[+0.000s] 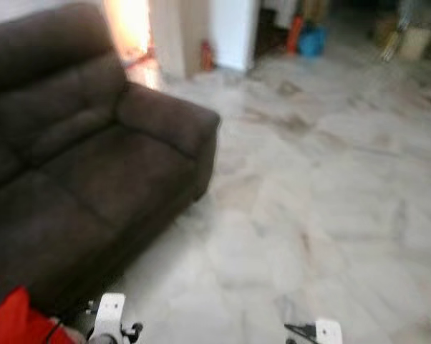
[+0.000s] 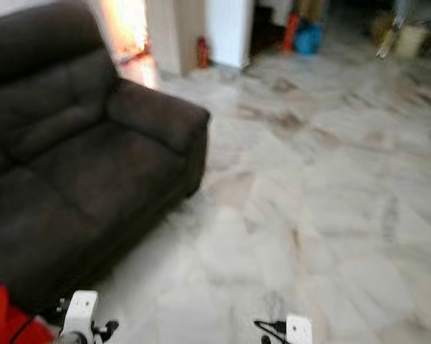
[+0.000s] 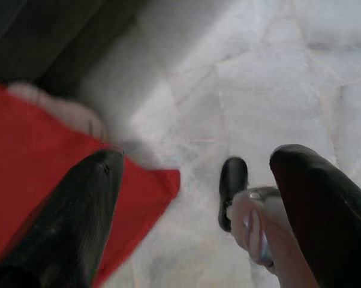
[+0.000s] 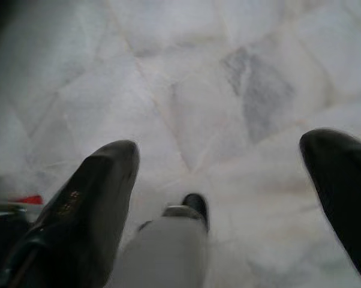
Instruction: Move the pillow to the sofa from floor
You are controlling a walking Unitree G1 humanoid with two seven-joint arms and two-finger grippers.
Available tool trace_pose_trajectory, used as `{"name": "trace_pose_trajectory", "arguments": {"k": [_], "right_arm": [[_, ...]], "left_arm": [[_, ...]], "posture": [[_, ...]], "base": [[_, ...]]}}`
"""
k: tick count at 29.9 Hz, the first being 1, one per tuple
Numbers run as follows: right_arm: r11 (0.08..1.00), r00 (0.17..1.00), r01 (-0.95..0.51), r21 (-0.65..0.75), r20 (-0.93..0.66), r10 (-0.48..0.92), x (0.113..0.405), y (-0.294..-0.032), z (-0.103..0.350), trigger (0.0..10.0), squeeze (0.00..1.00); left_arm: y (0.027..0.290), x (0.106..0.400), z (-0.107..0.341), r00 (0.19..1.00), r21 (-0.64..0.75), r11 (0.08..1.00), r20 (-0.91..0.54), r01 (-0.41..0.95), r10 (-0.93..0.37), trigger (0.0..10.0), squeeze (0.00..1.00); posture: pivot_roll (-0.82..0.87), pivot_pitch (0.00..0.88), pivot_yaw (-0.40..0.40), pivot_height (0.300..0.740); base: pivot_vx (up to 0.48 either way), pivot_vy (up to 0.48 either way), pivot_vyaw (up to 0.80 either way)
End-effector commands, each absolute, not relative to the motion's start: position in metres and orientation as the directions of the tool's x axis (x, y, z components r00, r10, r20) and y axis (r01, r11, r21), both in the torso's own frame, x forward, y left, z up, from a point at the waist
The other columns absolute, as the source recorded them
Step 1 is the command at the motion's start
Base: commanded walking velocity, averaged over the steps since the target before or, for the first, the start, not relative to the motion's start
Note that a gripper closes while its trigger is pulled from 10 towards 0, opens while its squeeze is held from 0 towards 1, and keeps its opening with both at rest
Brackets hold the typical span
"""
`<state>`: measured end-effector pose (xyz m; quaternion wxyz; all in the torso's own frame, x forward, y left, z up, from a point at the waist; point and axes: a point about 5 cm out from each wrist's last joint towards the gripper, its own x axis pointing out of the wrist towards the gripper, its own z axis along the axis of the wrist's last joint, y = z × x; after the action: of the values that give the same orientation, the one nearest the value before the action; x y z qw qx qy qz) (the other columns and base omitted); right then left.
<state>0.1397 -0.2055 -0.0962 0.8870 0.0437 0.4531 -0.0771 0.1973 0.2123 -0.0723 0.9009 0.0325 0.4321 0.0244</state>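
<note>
One red pillow (image 1: 15, 322) lies on the floor (image 1: 330, 186) against the sofa's (image 1: 94, 165) front edge, not yet lifted. Left end effector (image 3: 192, 198) and right end effector (image 4: 222, 180) hang spread apart, empty; pickup and placement remain.

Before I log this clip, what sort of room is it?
Probably a home living room: a dark brown fabric sofa on a pale marble-tiled floor, with a red pillow lying beside it.

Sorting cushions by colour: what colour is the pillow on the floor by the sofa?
Red. The pillow shows best in the left wrist view, beside the dark brown sofa.
</note>
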Motion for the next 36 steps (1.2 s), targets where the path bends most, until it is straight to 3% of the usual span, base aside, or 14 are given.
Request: {"name": "trace_pose_trajectory", "arguments": {"k": [1,36], "right_arm": [[0.984,0.578,0.175,0.014,-0.811,-0.091,0.1405,-0.2031,-0.0963,10.0,0.00],[0.990,0.577,0.144,0.011,-0.814,-0.074,0.1399,-0.2047,-0.0962,10.0,0.00]], "left_arm": [[0.2168,0.1940,-0.0735,0.610,0.087,0.996,-0.788,-0.031,0.088,10.0,0.00],[0.2158,0.1930,-0.0742,0.607,0.078,0.996,-0.790,-0.043,0.088,10.0,0.00]], "posture": [[0.07,0.000,-0.014,0.740],[0.07,0.000,-0.024,0.740]], "base": [[0.000,0.000,0.80],[0.000,0.000,0.80]]}}
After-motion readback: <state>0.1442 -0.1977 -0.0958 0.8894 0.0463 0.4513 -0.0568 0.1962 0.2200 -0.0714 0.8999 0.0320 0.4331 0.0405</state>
